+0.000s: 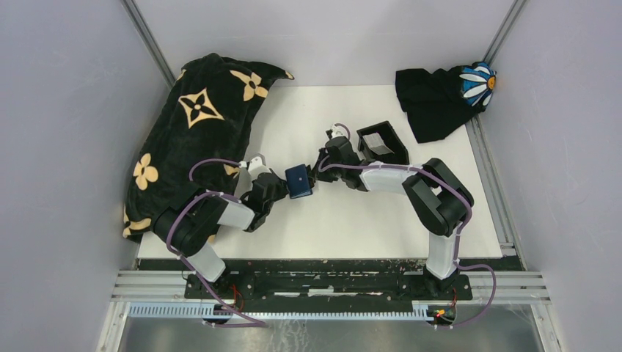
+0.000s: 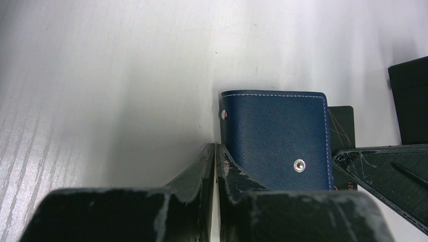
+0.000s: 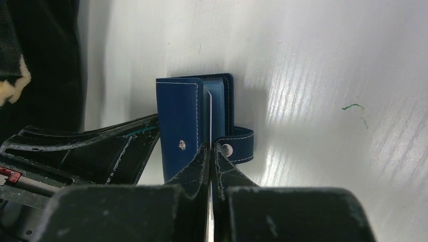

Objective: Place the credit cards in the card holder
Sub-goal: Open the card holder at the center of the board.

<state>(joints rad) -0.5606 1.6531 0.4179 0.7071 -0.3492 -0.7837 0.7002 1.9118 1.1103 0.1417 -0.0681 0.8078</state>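
Note:
The navy card holder (image 1: 299,181) is held up between my two grippers at mid-table. In the left wrist view its stitched cover (image 2: 275,136) faces the camera. My left gripper (image 2: 216,151) is pinched nearly shut at its left edge. In the right wrist view the card holder (image 3: 179,116) gapes slightly, with its snap tab (image 3: 237,143) hanging to the right. My right gripper (image 3: 210,148) is shut on a thin credit card (image 3: 209,116), seen edge-on between the leaves. That card's dark face (image 2: 343,123) pokes out beside the holder. Another grey card lies in the black tray (image 1: 396,139).
A black cloth with tan flowers (image 1: 198,125) covers the table's left side. A dark cloth with a daisy patch (image 1: 440,95) lies at the back right. The black tray's corner (image 2: 411,101) sits close behind the right gripper. Grey walls enclose the table.

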